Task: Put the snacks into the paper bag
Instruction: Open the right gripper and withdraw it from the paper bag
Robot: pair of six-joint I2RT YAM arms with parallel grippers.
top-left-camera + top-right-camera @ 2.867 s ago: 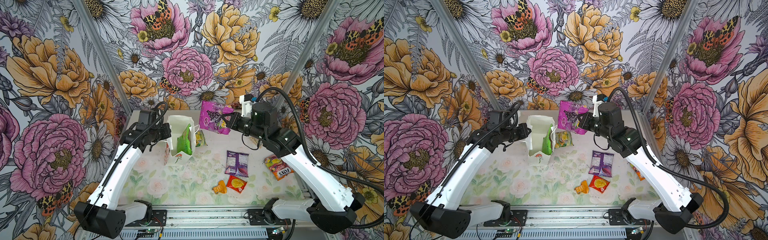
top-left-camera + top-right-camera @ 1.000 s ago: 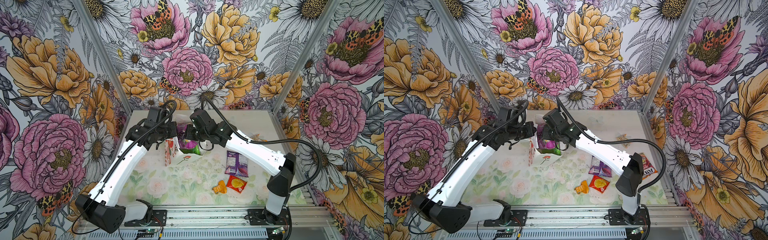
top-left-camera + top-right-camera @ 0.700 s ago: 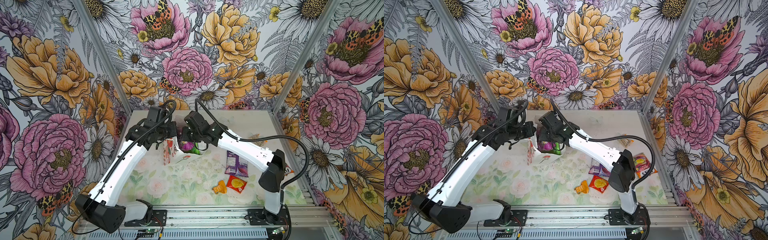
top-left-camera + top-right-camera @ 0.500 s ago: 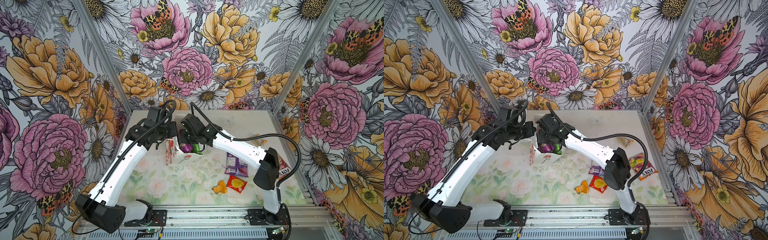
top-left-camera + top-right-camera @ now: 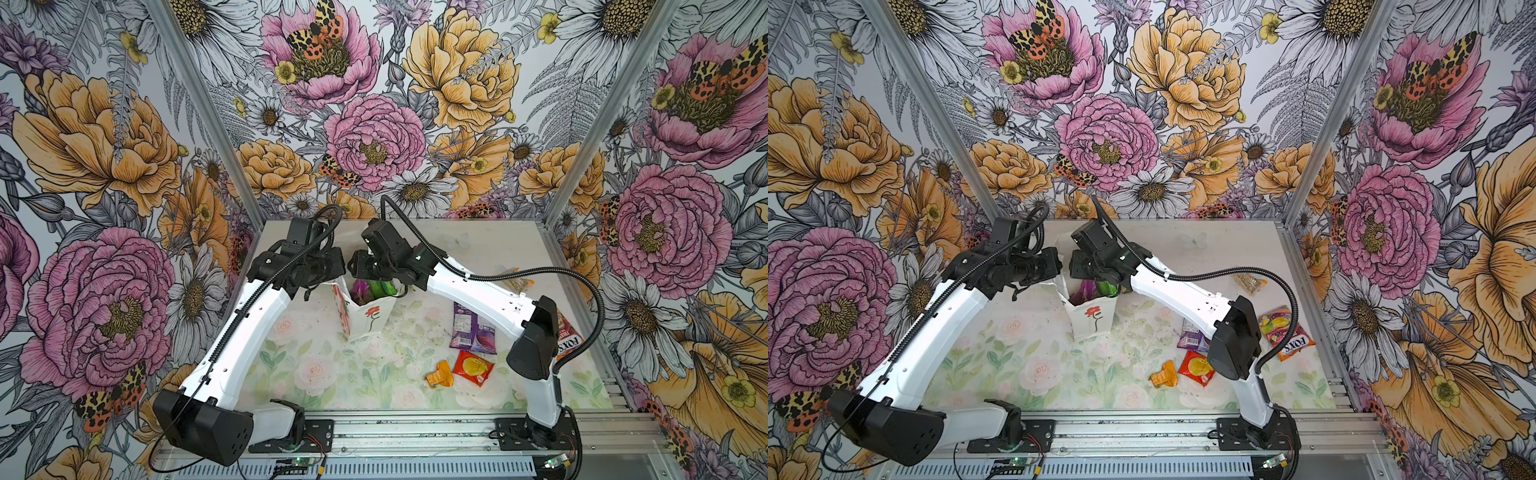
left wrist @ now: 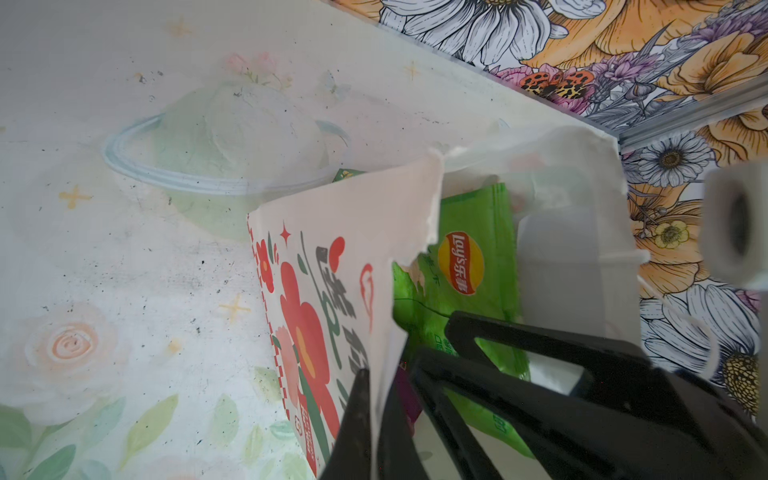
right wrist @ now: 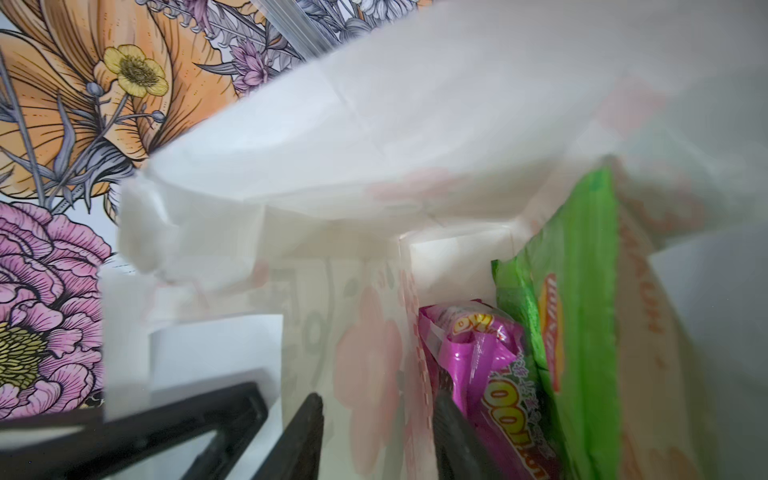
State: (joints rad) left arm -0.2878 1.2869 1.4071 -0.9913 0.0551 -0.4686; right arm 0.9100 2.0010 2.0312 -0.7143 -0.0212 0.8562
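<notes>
While in bag (image 6: 340,232), Lay's (image 6: 469,257) (FOX'S (image 5: 1293,343) outside)

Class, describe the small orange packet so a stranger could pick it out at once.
Start at the white paper bag standing mid-table. Nearer the front rail and to its right lie two small packets. The orange packet is the crumpled one, left of the flat red-yellow packet.

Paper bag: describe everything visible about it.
The paper bag is white and thin, printed with a red flower on one face and red flowers with lettering on another. It stands upright, mouth open, rim ragged. The left tool is shut on one wall's upper edge; the open right tool sits at the mouth. Inside are a green packet and a magenta packet.
</notes>
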